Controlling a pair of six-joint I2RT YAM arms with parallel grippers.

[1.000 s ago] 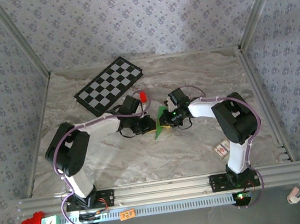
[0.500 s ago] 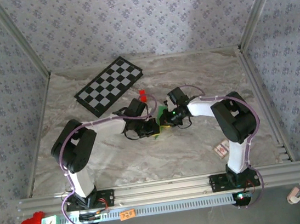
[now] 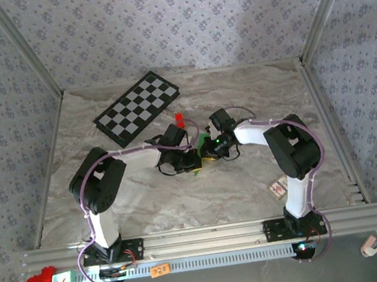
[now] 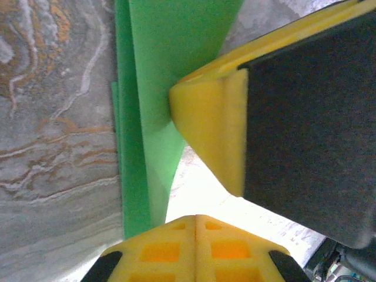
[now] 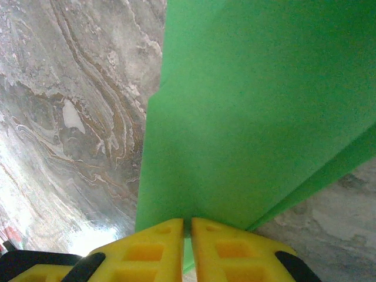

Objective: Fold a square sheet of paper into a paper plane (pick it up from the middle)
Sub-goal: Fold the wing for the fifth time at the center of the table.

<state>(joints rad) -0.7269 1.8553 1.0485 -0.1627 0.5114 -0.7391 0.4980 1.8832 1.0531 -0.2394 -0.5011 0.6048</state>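
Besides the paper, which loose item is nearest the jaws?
The small red block, just beyond the left gripper; the checkerboard and the small item by the right arm lie farther.

Seen from overhead, soft, even light fills the enclosure. The pale marbled surface [image 3: 252,98] is bright without glare, and only faint, diffuse shadows lie under the arms around the green paper [image 3: 202,157]. That view is slightly soft in fine detail, and the corner posts slant steeply, a wide-angle look.

In the left wrist view, the surface just right of the green paper [image 4: 155,76] burns out to pure white. The yellow-and-black gripper finger [image 4: 217,135] beside it is smeared and out of focus, while the marble left of the paper stays fairly crisp.

In the right wrist view, the paper [image 5: 264,100] is evenly lit but soft. Its lower right fold is shaded darker, and white glare sits on the surface below-left of it.
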